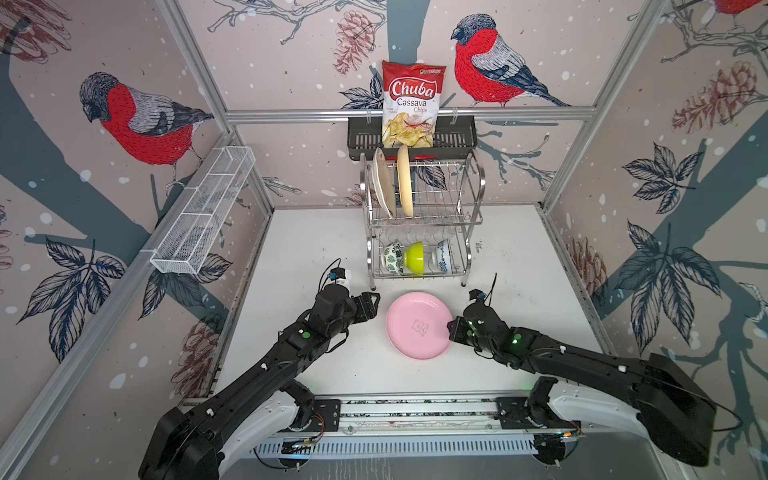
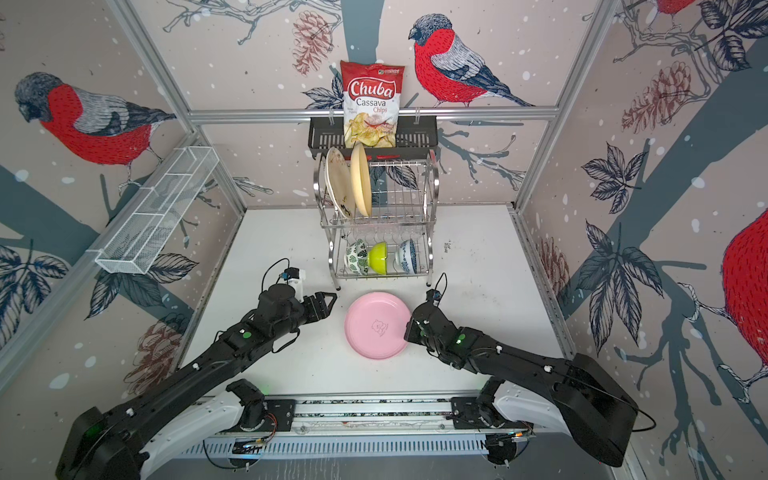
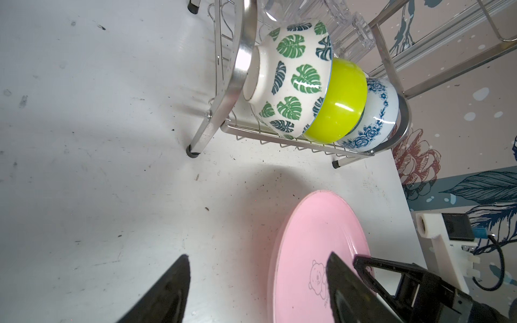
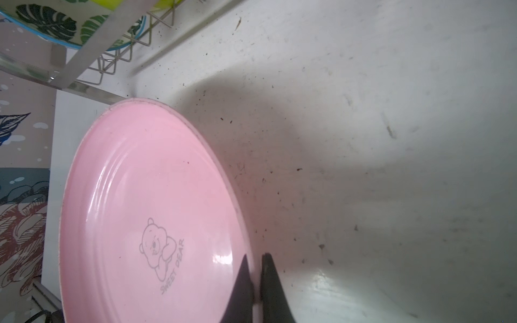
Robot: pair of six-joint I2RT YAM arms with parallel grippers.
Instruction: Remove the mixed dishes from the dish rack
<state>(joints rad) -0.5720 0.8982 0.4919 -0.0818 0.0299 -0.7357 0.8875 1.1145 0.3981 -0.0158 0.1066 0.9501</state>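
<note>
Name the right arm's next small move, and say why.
Probably lower the pink plate flat onto the table. The right gripper is shut on its rim, the left gripper stands open beside it, and it may not yet lie flat.

The pink plate (image 1: pixel 417 326) bears a grey bear outline. Leaf bowl (image 3: pixel 293 81): white, green leaves. Plain bowl (image 3: pixel 341 103): lime green. Floral bowl (image 3: pixel 375 120): white, blue. Rack (image 3: pixel 240 64): chrome.

Both top views look down from high at the near side toward the dish rack (image 1: pixel 440 199). The wrist views, low over the table (image 3: pixel 98 167), share the pink plate (image 3: pixel 316 237).
</note>
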